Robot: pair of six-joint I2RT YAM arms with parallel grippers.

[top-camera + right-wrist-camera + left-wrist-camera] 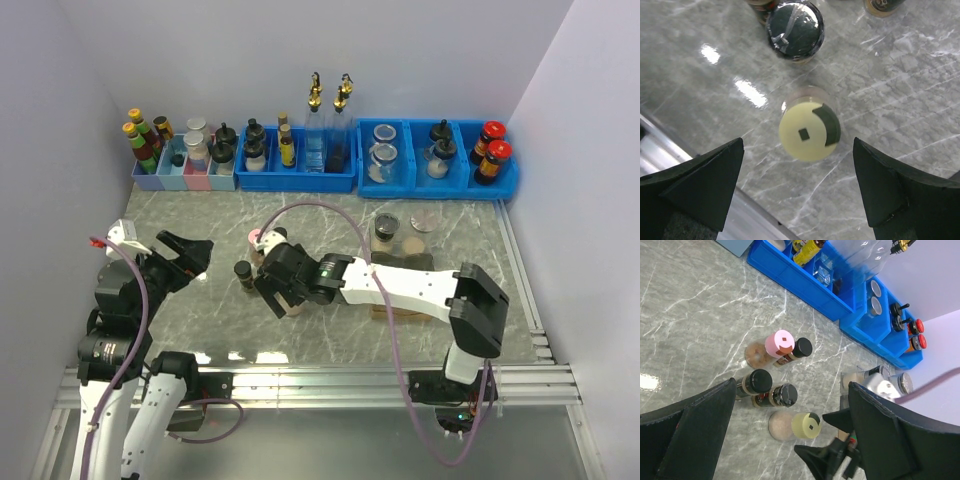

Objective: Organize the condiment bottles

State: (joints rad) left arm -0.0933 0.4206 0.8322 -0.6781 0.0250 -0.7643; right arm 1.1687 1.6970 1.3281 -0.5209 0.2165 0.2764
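Five small spice jars stand together on the marble table. In the left wrist view they are a pink-lidded jar [778, 343], three black-lidded jars [801, 347] [759, 381] [785, 394] and a pale-yellow-lidded jar [806, 425] with beige contents. My right gripper [272, 297] is open and hovers over the pale-yellow-lidded jar [807, 131], which stands between its fingers [700, 185], untouched. A black-lidded jar [795, 28] stands just beyond. My left gripper [200, 255] is open and empty, to the left of the cluster. From above, only the pink lid [257, 237] and two black lids [243, 270] show.
Several more jars [386, 225] stand near a wooden block [400, 262] at mid-right. Blue bins [440, 160] and pastel bins [185, 172] line the back wall, holding bottles, the gold-spouted bottles [328, 120] and the red-capped sauce bottles [492, 150]. A metal rail [320, 380] runs along the front edge.
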